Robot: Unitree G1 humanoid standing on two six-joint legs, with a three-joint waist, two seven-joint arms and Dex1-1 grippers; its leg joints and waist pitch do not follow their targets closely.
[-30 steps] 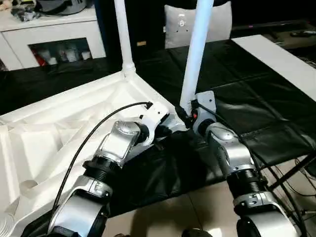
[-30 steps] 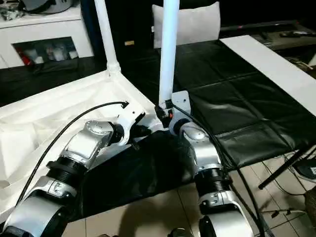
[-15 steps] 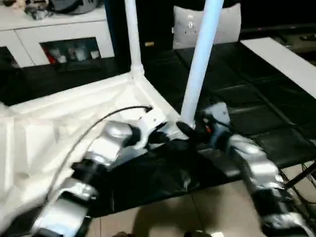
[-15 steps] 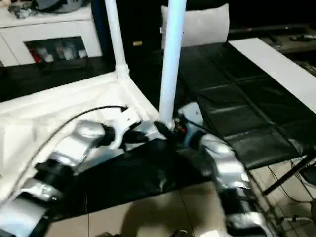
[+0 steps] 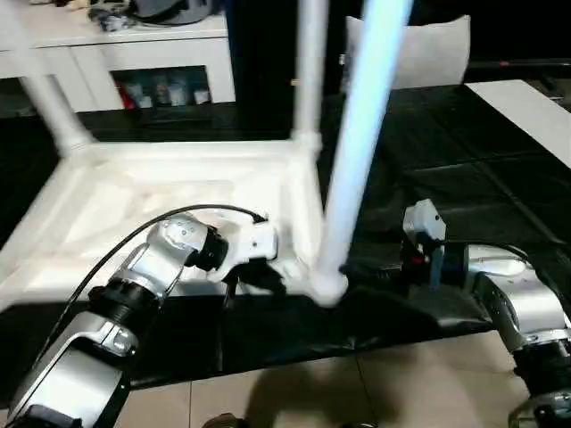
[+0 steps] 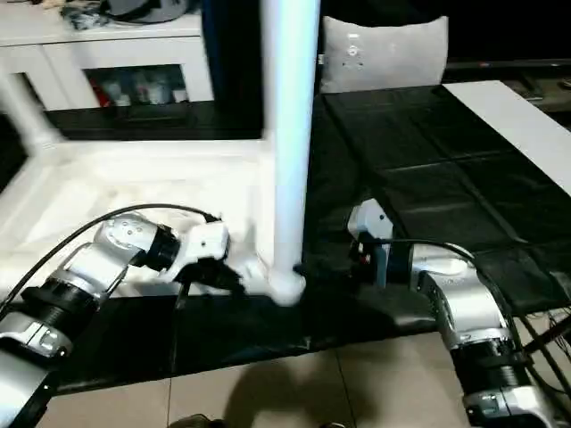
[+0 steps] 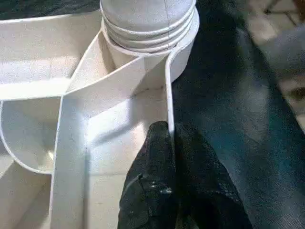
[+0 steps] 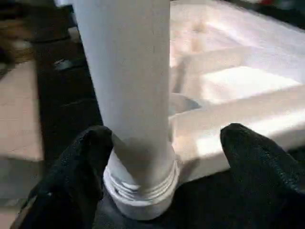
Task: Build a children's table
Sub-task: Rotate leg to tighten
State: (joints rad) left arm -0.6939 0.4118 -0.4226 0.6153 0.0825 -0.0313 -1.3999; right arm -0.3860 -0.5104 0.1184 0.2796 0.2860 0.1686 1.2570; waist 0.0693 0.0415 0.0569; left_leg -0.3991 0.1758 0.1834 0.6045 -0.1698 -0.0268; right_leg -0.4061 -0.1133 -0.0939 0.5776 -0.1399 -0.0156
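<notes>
On a black mat (image 5: 464, 187), the upturned tabletop (image 5: 161, 196) holds legs in its corner sockets. Left gripper (image 7: 169, 143) pinches the tabletop's rim; right gripper (image 8: 164, 157) spread wide around the nearest leg (image 5: 352, 160).

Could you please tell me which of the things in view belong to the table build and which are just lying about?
Part of the job:
tabletop, lying underside up
near leg, standing in its corner socket
far legs and
left gripper, shut on the tabletop's rim
right gripper, fingers apart either side of the near leg

Just lying about:
white cabinet
grey-white cushion
black mat
</notes>
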